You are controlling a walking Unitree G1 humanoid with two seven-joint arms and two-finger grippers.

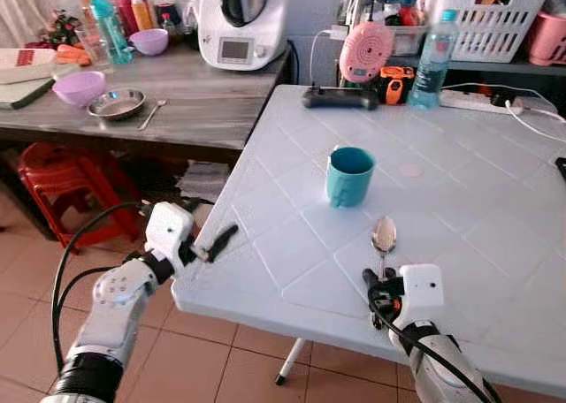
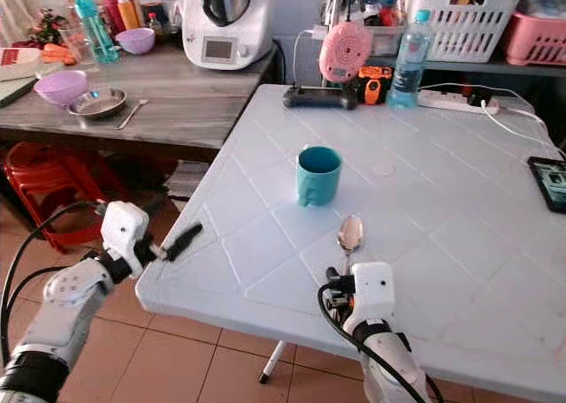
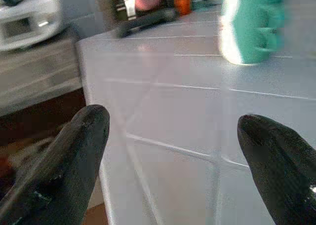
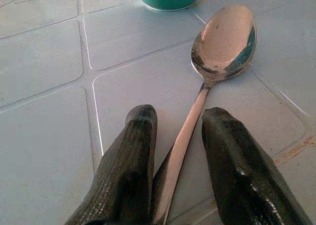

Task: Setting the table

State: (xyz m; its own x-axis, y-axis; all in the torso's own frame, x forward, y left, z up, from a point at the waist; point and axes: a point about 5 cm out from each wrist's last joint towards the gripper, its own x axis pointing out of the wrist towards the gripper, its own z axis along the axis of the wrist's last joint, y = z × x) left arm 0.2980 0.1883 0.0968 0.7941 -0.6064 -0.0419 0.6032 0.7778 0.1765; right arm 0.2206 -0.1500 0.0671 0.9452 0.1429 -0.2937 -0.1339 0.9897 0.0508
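A steel spoon [image 1: 384,235] lies flat on the pale blue plastic table [image 1: 478,200], bowl end pointing toward a teal mug [image 1: 349,175] standing upright just beyond it. My right gripper [image 4: 178,124] sits low at the table's near edge, open around the spoon's handle, one black finger [image 4: 140,136] on each side. My left gripper [image 1: 217,242] hovers open at the table's left edge, nothing between its fingers [image 3: 84,136], pointing across the top toward the mug [image 3: 252,27].
A wooden counter [image 1: 203,111] to the left carries purple bowls, a steel bowl [image 1: 116,103], a spoon and a white kitchen machine [image 1: 240,19]. Red stools [image 1: 62,178] stand under it. A black controller [image 1: 340,97], water bottle [image 1: 432,63], power strip and phone [image 2: 550,182] line the table's far and right edges.
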